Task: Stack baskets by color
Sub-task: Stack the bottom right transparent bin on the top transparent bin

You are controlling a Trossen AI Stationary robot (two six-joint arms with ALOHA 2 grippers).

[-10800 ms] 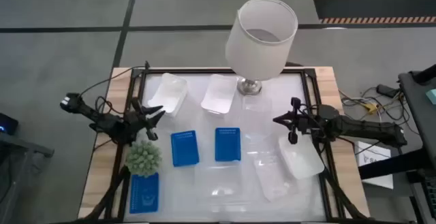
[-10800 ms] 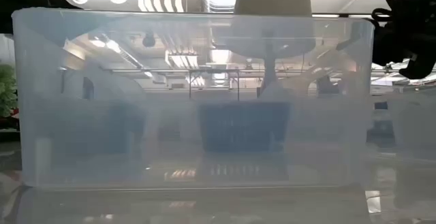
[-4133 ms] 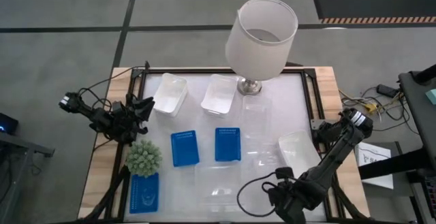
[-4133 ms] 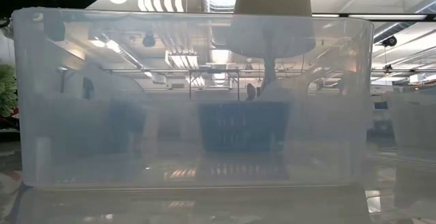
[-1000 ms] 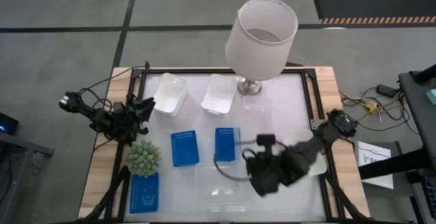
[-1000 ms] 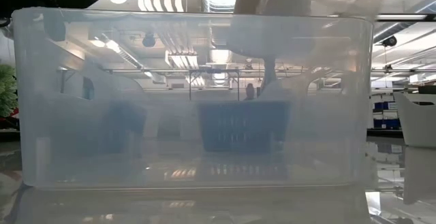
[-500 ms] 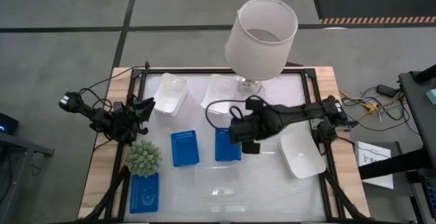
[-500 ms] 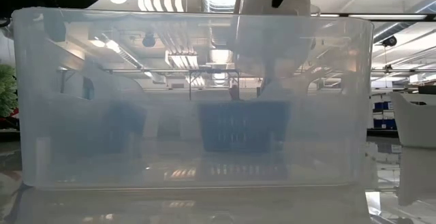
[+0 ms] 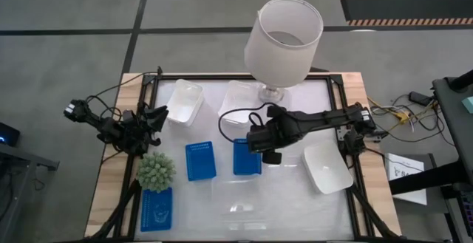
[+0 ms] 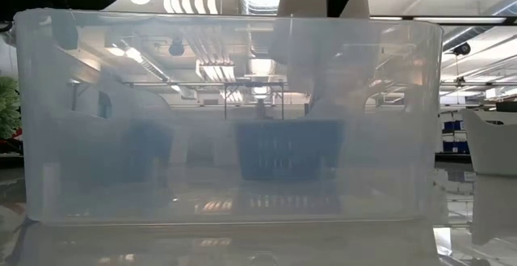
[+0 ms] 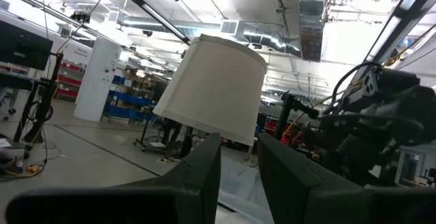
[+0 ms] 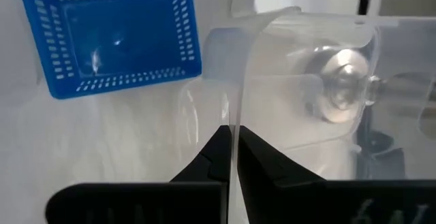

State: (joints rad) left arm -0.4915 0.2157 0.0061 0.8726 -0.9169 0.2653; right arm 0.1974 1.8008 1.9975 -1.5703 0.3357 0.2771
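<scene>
R pincer [image 9: 255, 141] has moved slightly left vs prior frame, clamped on thin wall of clear plastic rectangular basket [image 12: 300, 81], held above worktop [image 9: 295, 191] beside blue mesh rectangular basket [image 9: 247, 156]. L pincer [image 9: 157, 119] part-open, idle at worktop's left edge.

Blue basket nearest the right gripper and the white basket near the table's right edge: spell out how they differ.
The blue basket is perforated mesh, while the white basket is solid and opaque. The blue basket lies square to the edges of the table, but the white basket is turned askew. The white basket also looks larger than the blue basket. Both are shallow rectangles with rounded corners, open side up and unstacked.
</scene>
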